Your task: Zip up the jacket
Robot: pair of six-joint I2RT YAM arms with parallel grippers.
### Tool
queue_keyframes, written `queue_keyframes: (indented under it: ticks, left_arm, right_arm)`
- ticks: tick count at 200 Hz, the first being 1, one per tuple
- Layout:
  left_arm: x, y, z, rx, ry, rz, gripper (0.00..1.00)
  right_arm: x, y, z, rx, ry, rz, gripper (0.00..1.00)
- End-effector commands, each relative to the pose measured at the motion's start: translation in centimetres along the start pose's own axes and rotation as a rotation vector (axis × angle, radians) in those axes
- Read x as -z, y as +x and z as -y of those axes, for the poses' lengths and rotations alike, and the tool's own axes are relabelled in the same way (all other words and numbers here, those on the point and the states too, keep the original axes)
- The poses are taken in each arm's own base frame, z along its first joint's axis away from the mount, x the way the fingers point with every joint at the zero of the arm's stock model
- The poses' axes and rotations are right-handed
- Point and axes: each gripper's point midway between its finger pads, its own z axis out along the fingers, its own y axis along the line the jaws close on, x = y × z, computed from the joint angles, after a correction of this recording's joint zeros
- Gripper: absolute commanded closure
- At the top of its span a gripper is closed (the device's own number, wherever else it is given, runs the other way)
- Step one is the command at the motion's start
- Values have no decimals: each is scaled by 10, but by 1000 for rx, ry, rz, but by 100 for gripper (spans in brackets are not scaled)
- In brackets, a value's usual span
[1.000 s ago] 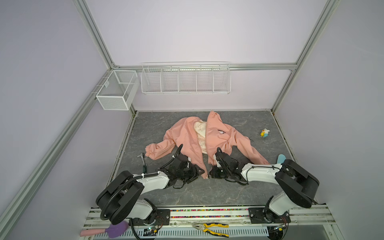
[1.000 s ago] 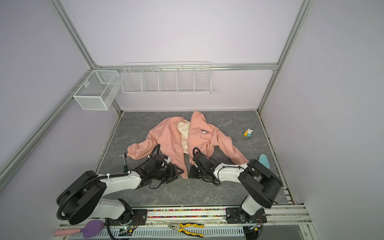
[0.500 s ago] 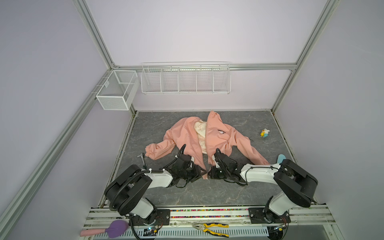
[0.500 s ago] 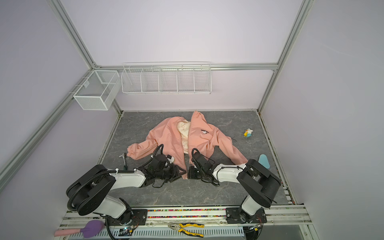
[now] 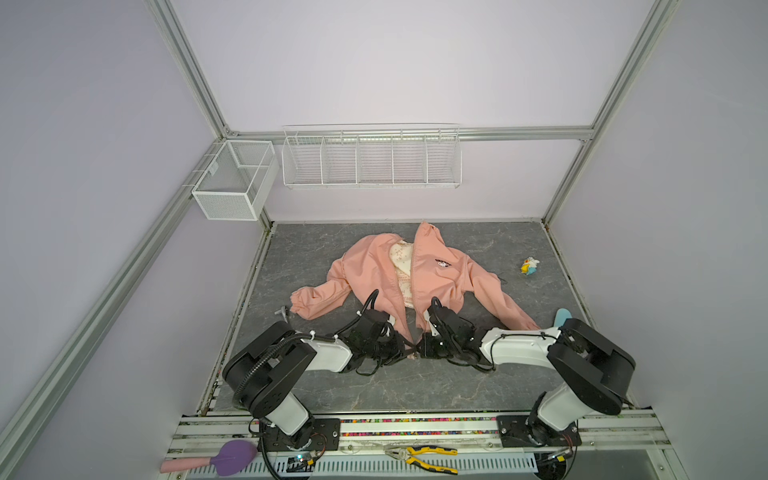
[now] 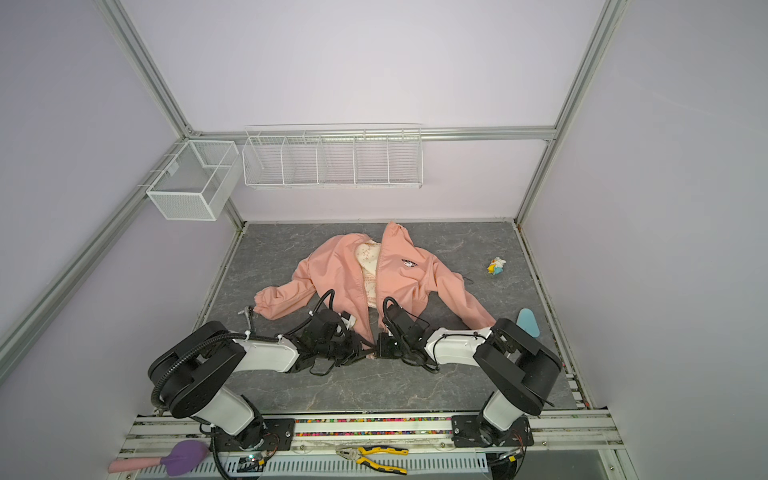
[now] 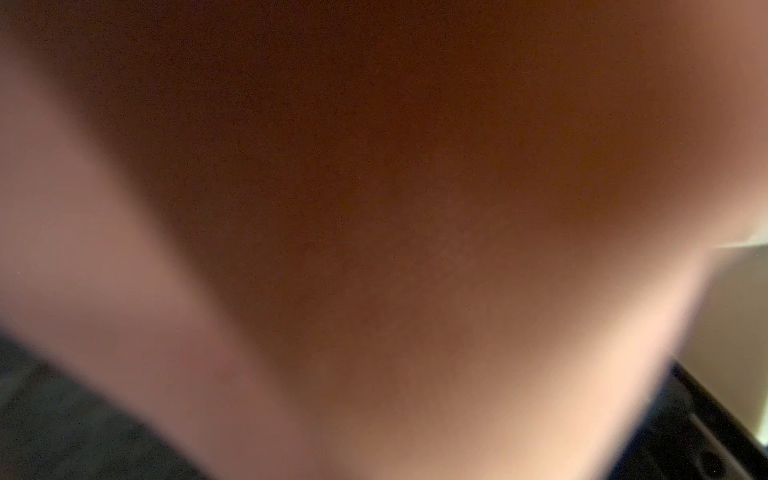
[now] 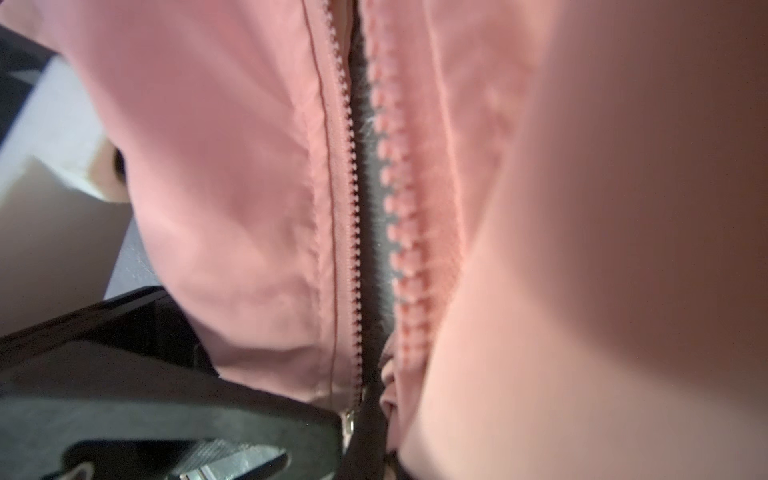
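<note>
Evidently steadying the zipper base, the right pincer clamps the hem of the salmon-pink fabric jacket; whether the left pincer alongside grips cannot be told.

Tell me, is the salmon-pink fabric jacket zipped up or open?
Open: the salmon-pink fabric jacket lies with front panels parted over cream lining; its zipper teeth stand unmeshed.

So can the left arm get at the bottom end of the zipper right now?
Probably yes: the left pincer sits at the jacket hem beside the bottom of the zipper, nothing between. The right pincer, shut there, crowds it.
</note>
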Motion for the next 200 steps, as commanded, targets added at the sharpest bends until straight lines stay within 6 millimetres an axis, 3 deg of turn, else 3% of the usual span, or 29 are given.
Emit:
queue_keyframes:
  ticks: [1, 25, 74, 108, 155, 200]
  left_arm:
    - [-2, 8, -29, 53, -103, -18, 72]
    - [0, 8, -32, 56, -120, -13, 65]
    - [5, 10, -39, 61, -160, -10, 67]
    - [10, 10, -40, 23, -188, -4, 58]
    - [10, 11, -35, -1, -184, -25, 76]
    - [9, 13, -29, -13, -154, -38, 71]
  right_arm:
    - [-2, 5, 5, -13, 16, -5, 94]
    - [-2, 6, 7, -14, 20, -6, 94]
    - [-1, 5, 6, -14, 19, -4, 94]
    - [-1, 5, 5, -13, 18, -3, 94]
    - [-2, 5, 6, -14, 19, -3, 94]
    - [-2, 5, 5, -13, 16, -5, 94]
